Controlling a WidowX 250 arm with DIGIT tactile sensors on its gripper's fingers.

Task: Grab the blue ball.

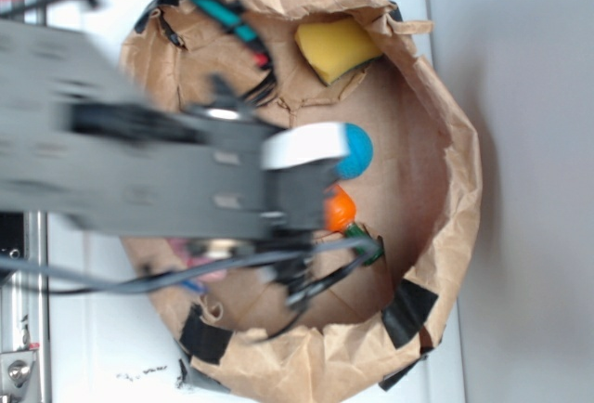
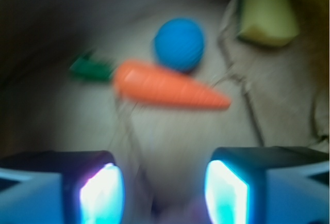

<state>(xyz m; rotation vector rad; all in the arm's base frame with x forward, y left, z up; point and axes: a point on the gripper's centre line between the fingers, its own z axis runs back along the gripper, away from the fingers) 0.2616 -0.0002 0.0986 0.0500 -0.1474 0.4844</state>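
So the ball [image 2: 179,44] is a plain round thing, solid teal-blue all over, no markings. The wrist shot is pretty blurry, so I can't really make out its texture. It sits on the floor of a rolled-down brown paper bag [image 1: 455,157], roughly mid-bag, right beside an orange carrot [image 2: 167,87] with a green top [image 2: 90,68]. In the wrist view the ball's lower edge looks like it's touching the carrot's side, or close enough that I can't tell. A yellow wedge [image 2: 265,15] lies off by the bag wall, well apart from both.

From the exterior view the arm covers most of the bag's left half, and the ball [image 1: 357,150] only peeks out past the arm's white tip, with a bit of carrot [image 1: 340,208] just below it.

The pincer [image 2: 164,190] is spread wide with nothing between the fingers [image 2: 227,193], just bare bag floor showing in the gap. It's short of the ball, which lies ahead of it beyond the carrot.

The bag rests on a white bench [image 1: 102,347].
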